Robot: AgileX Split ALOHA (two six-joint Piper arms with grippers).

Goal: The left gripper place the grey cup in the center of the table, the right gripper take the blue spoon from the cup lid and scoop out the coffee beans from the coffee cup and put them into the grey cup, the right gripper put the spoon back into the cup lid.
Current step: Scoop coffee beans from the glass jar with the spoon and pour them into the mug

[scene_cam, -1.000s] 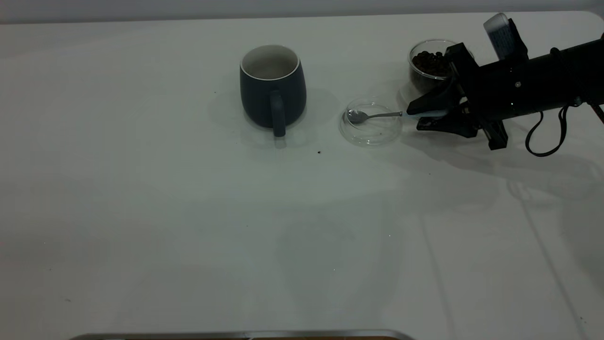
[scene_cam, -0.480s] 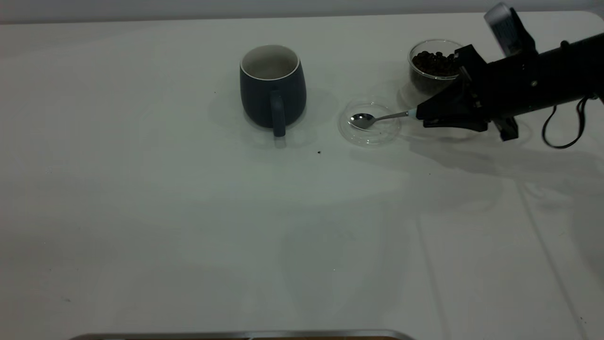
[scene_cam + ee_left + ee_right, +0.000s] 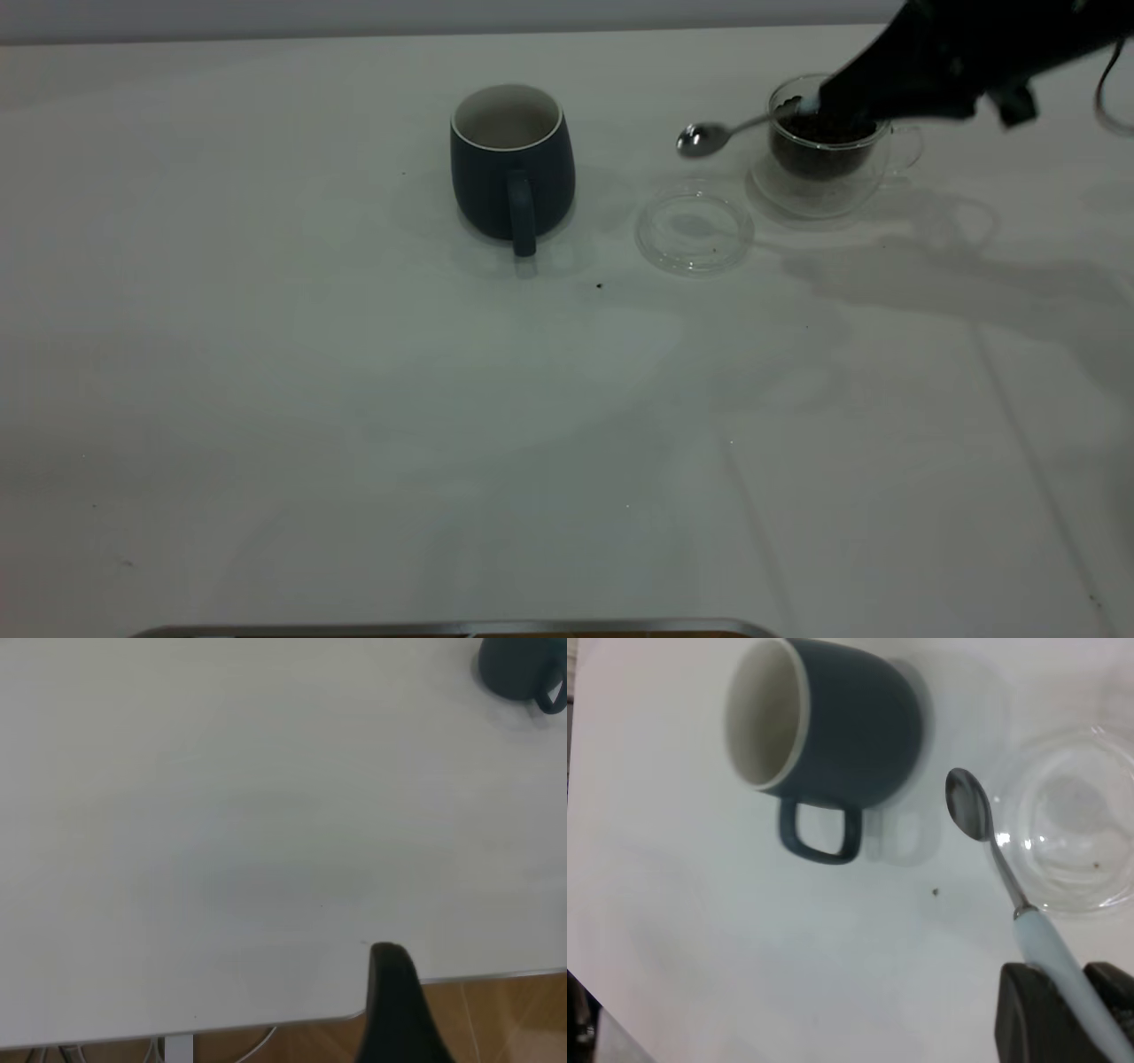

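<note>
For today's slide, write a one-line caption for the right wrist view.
The right gripper holds the blue spoon above the table, between the grey cup and cup lid.

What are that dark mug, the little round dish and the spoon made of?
The grey cup looks like matte-glazed ceramic, white inside. The cup lid seems clear glass, see-through with glinting rim. The blue spoon has a mirror-shiny metal bowl; its pale handle is probably plastic or ceramic.

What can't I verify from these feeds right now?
- Right gripper: exterior view, cut off by the top edge.
- Coffee beans: exterior view, top hidden behind that gripper.
- Left gripper: left wrist view, only one finger shows.
- Grey cup: inside bottom hidden by its wall.
</note>
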